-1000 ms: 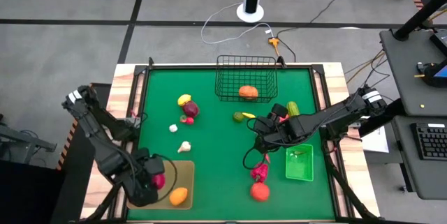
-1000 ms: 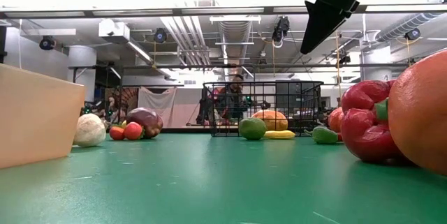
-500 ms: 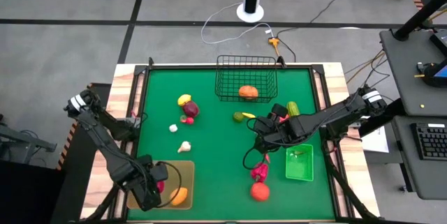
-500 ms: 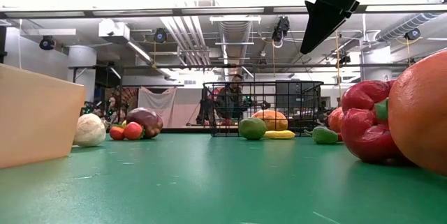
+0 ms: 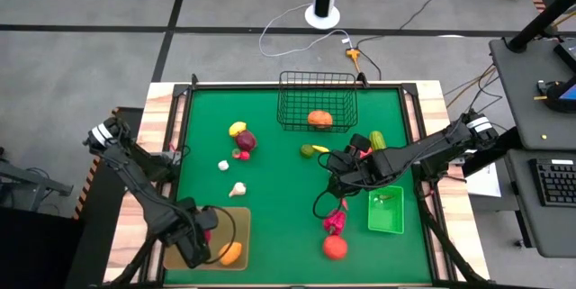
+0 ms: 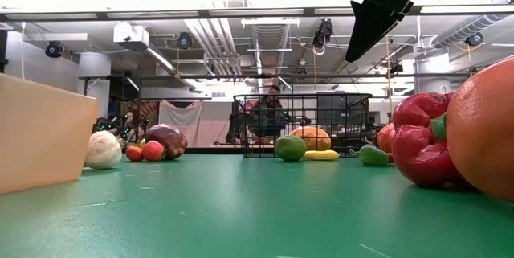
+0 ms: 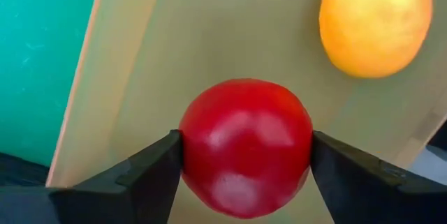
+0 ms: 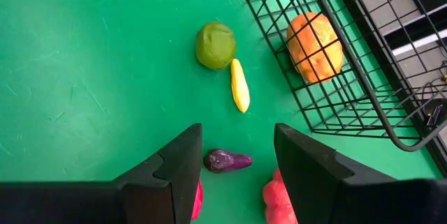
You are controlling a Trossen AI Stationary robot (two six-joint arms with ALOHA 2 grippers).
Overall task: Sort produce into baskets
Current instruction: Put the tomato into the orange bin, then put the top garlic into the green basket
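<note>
My left gripper (image 5: 203, 240) points down into the flat tan tray (image 5: 238, 219) at the table's near left and is shut on a round red fruit (image 7: 246, 146). An orange-yellow fruit (image 7: 375, 21) lies on the tray floor beside it. My right gripper (image 8: 230, 155) hangs open above the table's right middle, with nothing between its fingers. Under it on the green mat lie a small purple piece (image 8: 227, 160), a green lime (image 8: 215, 45) and a yellow piece (image 8: 239, 84). The black wire basket (image 5: 317, 98) holds an orange piece (image 5: 319, 119). The green bin (image 5: 385, 213) stands at the right. My left gripper pinches the red fruit between its two fingers, one fingertip (image 7: 167, 155) on each of the fruit's opposite sides (image 7: 192, 147), at its widest part. The fingers come from above, pointing down. The fruit sits low over the tray floor; whether it rests on it I cannot tell.
A yellow lemon (image 5: 238, 129), a dark purple piece (image 5: 245, 140) and two white pieces (image 5: 238, 189) lie on the mat's left middle. Red peppers (image 5: 335, 221) and an orange-red ball (image 5: 335, 248) lie near the green bin. A cucumber (image 5: 377, 139) lies at the far right.
My left gripper has gone down into the tan tray with the red fruit between its fingers, tipping to point straight down. The right arm has kept still.
</note>
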